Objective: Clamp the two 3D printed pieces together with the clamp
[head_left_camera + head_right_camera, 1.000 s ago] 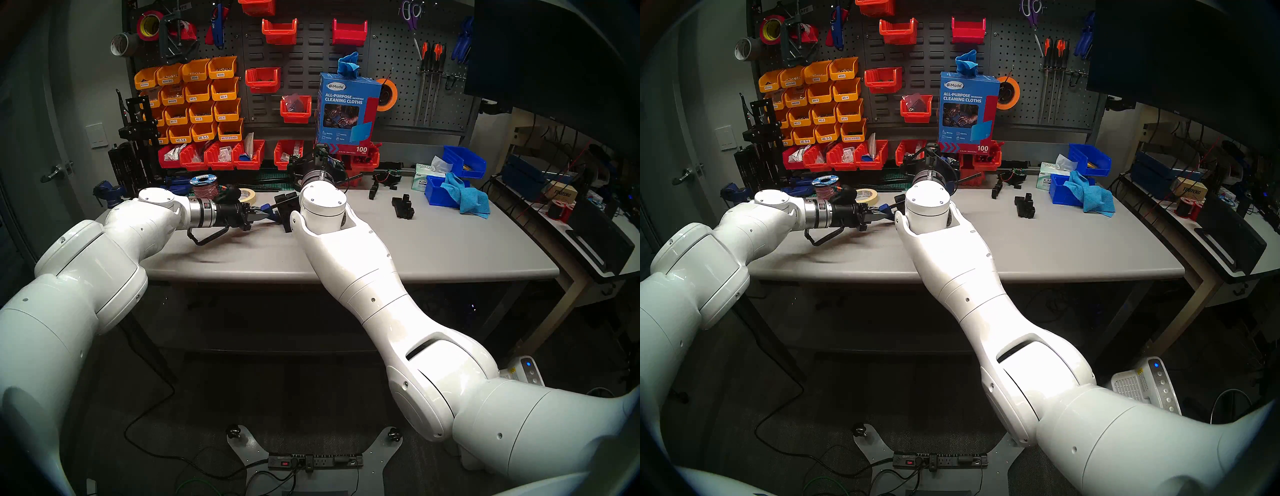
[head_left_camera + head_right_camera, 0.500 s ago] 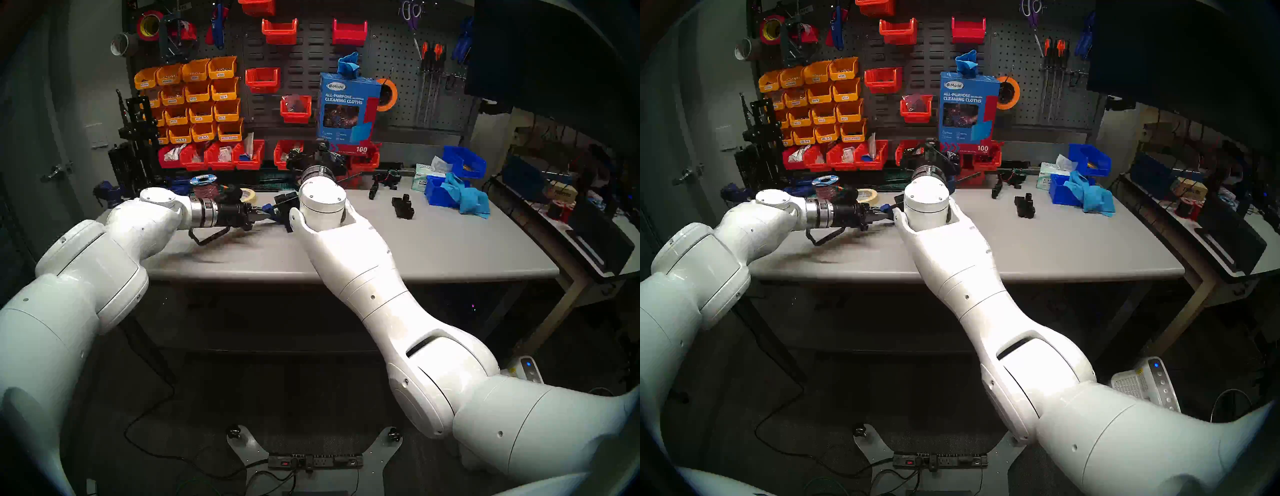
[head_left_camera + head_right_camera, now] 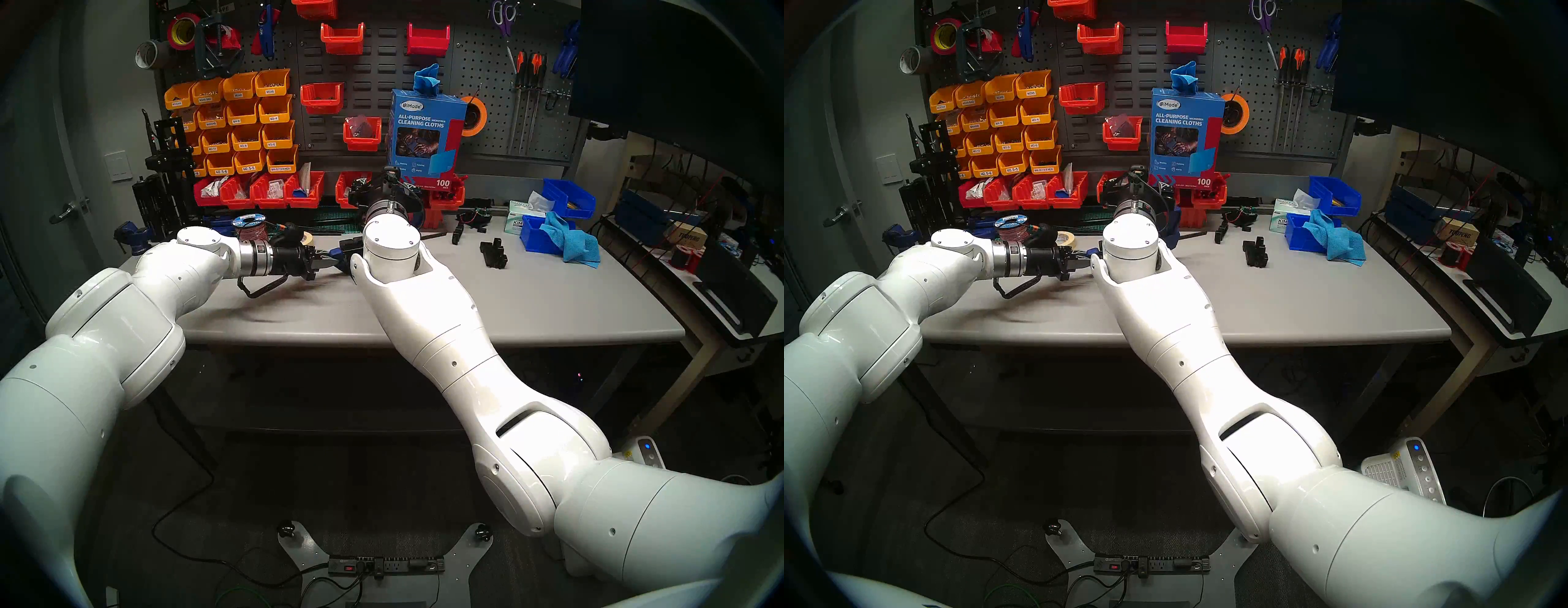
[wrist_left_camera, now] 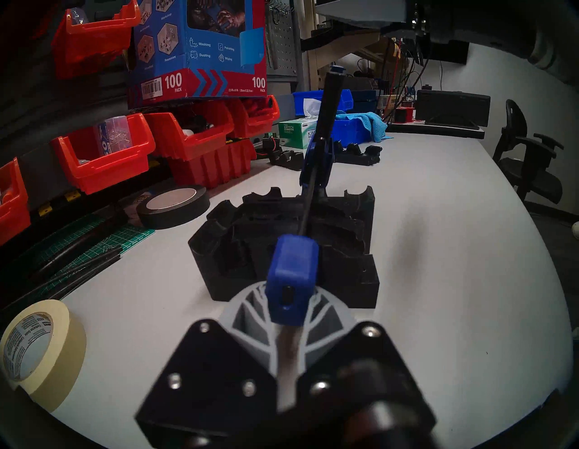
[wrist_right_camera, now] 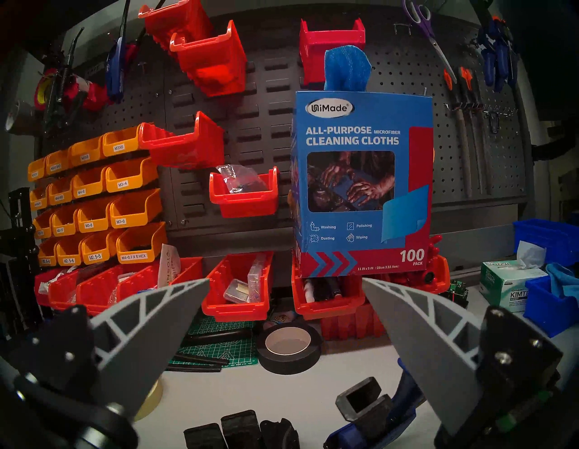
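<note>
Our left gripper [image 4: 283, 326] is closed on the clamp [image 4: 293, 276] at lower centre, above the two 3D printed pieces [image 4: 250, 247] on the table [image 4: 438, 250]. Our right gripper [image 5: 285, 338] stands wide, empty.

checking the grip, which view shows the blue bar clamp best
The left wrist view: the blue and black bar clamp runs from the shut left claw over the black printed pieces. Head views show a blue sliver; the right wrist view shows its handle at the bottom.
</note>
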### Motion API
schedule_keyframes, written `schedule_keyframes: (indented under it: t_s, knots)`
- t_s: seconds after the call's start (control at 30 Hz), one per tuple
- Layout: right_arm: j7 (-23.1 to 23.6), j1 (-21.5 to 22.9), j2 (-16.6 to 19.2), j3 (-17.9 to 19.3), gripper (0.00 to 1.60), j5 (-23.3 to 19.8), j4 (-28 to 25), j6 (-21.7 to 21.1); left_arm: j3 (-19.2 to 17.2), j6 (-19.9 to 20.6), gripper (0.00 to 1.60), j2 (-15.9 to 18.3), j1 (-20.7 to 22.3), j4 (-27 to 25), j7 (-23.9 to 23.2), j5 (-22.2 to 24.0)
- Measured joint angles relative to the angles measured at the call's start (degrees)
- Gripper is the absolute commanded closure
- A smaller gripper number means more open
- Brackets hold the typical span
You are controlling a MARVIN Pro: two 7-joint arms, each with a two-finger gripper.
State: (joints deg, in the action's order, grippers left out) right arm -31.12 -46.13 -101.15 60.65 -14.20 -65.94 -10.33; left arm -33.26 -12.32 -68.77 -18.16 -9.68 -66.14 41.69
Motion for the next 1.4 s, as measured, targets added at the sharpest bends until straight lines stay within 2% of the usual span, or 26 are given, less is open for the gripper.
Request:
schedule_keyframes:
  t_s: [1.2,1.23,1.27,1.3,1.33,1.4]
  knots:
    - [-3.3,0.1,-0.6,-2.1,0.0,0.7,0.0,0.3,-0.2,0.0,1.6,-0.1,-0.1,-0.1,-1.7,-0.1]
    - [-3.4,0.1,-0.6,-2.1,0.0,0.7,0.0,0.3,-0.2,0.0,1.42,-0.1,-0.1,-0.1,-1.7,-0.1]
    - [-3.5,0.1,-0.6,-2.2,0.0,0.7,0.0,0.3,-0.2,0.1,1.04,-0.1,-0.1,-0.1,-1.8,-0.1]
    - [-3.6,0.1,-0.6,-2.2,0.0,0.7,0.0,0.3,-0.2,0.1,0.76,-0.1,-0.1,-0.1,-1.8,-0.1]
    - [-3.7,0.1,-0.6,-2.3,0.0,0.7,0.0,0.3,-0.2,0.1,0.0,-0.1,0.0,-0.1,-1.8,-0.1]
    - [-3.9,0.1,-0.6,-2.4,0.0,0.7,0.0,0.3,-0.2,0.1,0.0,-0.2,0.0,-0.2,-2.0,-0.1]
